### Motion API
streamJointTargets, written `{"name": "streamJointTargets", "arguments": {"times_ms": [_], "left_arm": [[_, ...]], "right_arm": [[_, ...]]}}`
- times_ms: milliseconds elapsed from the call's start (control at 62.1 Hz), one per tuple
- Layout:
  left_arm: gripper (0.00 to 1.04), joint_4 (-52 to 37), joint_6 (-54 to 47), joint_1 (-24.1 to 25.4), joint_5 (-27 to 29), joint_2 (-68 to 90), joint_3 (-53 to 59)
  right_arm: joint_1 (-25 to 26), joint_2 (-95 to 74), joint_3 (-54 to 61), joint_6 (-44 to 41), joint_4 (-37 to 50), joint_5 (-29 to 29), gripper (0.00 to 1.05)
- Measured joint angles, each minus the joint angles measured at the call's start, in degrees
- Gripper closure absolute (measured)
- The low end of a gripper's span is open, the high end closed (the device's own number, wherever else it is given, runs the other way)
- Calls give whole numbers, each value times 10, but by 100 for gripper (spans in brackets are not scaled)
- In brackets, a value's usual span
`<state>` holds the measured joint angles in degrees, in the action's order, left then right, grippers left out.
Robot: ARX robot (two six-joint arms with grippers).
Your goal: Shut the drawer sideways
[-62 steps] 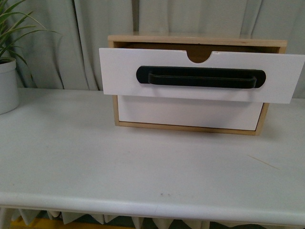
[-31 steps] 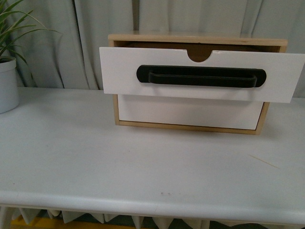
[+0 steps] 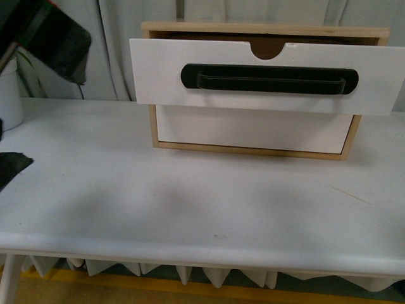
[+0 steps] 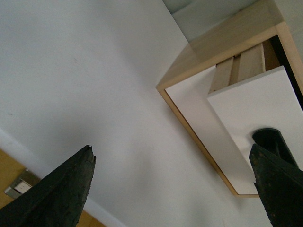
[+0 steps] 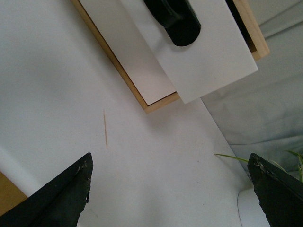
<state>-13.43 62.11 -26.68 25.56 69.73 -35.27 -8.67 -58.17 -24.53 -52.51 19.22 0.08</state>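
Observation:
The drawer [image 3: 158,73] is the upper one: a wide white front with a long black bar handle [image 3: 269,79] and a semicircular notch [image 3: 269,49]. It stands pulled out of the wooden cabinet [image 3: 266,28]. My left gripper's dark fingers [image 3: 60,44] show at the front view's left edge, open, well left of the drawer. In the left wrist view my left gripper [image 4: 171,151] is open and empty over the table, with the drawer [image 4: 255,109] ahead. My right gripper [image 5: 170,157] is open and empty, with the drawer [image 5: 213,56] and its handle [image 5: 175,19] ahead.
A plain white handle-less drawer [image 3: 253,130] sits shut below. The cabinet stands at the back of a white table [image 3: 190,196], before a grey curtain. A white plant pot [image 3: 9,95] stands far left, another pot [image 5: 246,208] beyond the cabinet's right. A thin stick [image 3: 349,195] lies right.
My left gripper has come into the front view at the left edge. The view has shifted, so the cabinet sits higher in the picture. The drawer is still pulled out.

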Motion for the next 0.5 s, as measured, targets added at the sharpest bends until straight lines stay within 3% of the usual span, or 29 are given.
{"name": "streamJointTargets", "arguments": {"times_ms": [499], "left_arm": [[6,-31,45,18,-59,144,-125]], "right_arm": [[-12,-162,-84,-28,70,-9,9]]}}
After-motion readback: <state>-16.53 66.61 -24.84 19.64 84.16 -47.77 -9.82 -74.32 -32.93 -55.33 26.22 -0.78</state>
